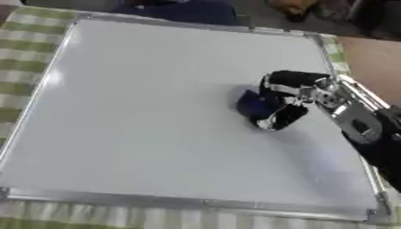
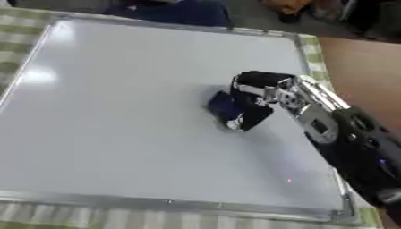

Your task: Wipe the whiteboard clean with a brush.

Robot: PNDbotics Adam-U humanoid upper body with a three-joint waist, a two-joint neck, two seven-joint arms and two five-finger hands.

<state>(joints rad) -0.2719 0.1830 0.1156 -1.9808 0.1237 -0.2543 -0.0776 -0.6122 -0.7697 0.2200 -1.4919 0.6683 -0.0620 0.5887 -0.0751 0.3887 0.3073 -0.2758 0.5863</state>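
Note:
A large whiteboard [image 1: 141, 116] with a silver frame fills most of both views; its surface looks blank and white. My right hand [image 1: 283, 96] comes in from the right and sits on the board's right half, fingers curled round a dark blue brush [image 1: 252, 105] that rests against the board. The brush shows only as a dark blue block left of the fingers. My left hand shows in no view.
The whiteboard lies on a green and white checked cloth [image 1: 31, 36]. A brown tabletop [image 1: 376, 62] shows at the far right. Dark shapes of a person [image 1: 180, 10] sit beyond the board's far edge.

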